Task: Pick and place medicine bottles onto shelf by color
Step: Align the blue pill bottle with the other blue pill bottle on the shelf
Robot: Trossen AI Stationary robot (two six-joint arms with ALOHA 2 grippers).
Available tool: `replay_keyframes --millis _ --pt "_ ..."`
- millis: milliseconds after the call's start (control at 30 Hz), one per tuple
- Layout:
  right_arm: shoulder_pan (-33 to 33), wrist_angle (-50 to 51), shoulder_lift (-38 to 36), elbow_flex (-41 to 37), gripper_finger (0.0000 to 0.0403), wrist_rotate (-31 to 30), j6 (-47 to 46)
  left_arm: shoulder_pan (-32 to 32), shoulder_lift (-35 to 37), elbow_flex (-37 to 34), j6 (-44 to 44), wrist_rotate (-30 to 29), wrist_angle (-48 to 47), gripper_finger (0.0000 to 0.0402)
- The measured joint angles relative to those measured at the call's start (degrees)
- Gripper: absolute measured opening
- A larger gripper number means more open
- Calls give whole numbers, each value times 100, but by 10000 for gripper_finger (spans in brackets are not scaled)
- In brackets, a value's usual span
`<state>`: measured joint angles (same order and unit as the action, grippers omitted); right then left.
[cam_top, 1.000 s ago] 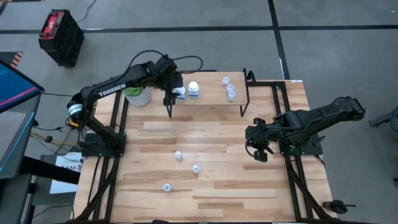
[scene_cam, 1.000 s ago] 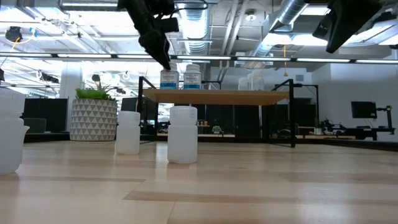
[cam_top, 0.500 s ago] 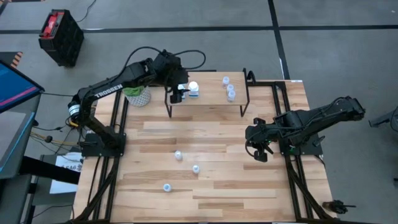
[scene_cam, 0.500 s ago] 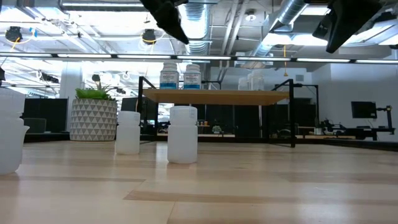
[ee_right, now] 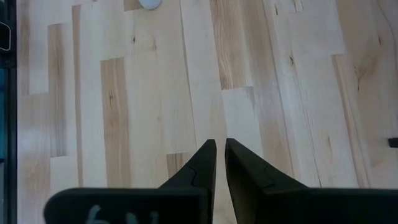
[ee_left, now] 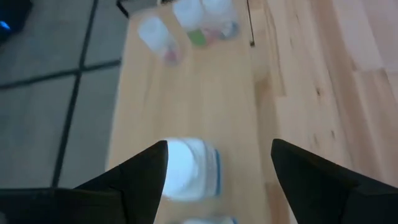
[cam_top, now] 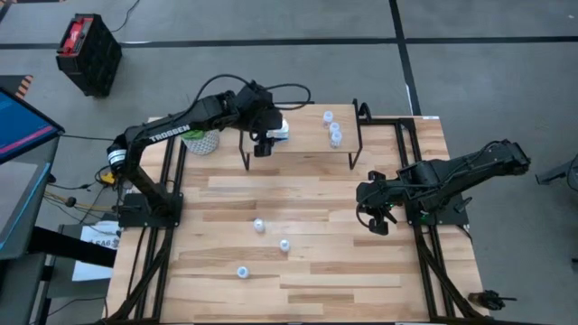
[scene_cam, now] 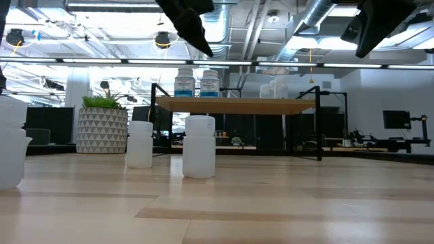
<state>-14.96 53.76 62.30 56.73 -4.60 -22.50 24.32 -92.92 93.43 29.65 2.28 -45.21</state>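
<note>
The shelf (cam_top: 307, 143) stands at the table's far side. Two blue-labelled bottles (scene_cam: 184, 83) (scene_cam: 209, 83) stand on its left part, and pale translucent bottles (cam_top: 332, 132) on its right end. My left gripper (cam_top: 262, 144) hovers open and empty above the left bottles; one white-capped bottle (ee_left: 186, 169) shows below its fingers. Three white bottles (cam_top: 259, 225) (cam_top: 284, 245) (cam_top: 242, 271) stand upright on the tabletop. My right gripper (cam_top: 379, 222) is shut and empty above the table's right part.
A white patterned plant pot (cam_top: 200, 140) stands left of the shelf. The shelf's black legs (cam_top: 246, 161) (cam_top: 355, 161) reach down to the table. Bare planks (ee_right: 186, 93) lie between the shelf and the three white bottles.
My left gripper has risen from beside the left bottle on the shelf and gone a little toward the table's right, now hovering over both blue-labelled bottles. The bottles stand where they were.
</note>
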Motion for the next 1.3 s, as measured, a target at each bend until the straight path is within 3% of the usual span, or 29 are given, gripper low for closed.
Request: replay_keyframes --millis 467,867,1167,1300 --pt "-1 0 0 0 59 0 0 -666 0 0 -222 -197 -1861 268" --pt "-1 -26 1 0 59 0 -3 274 2 -94 -142 680 -1728 196" --pt "-1 -22 0 0 59 0 -4 558 4 -431 -35 549 -1495 179" --pt "0 -23 0 0 59 0 -4 587 4 -433 -31 184 -1367 179"
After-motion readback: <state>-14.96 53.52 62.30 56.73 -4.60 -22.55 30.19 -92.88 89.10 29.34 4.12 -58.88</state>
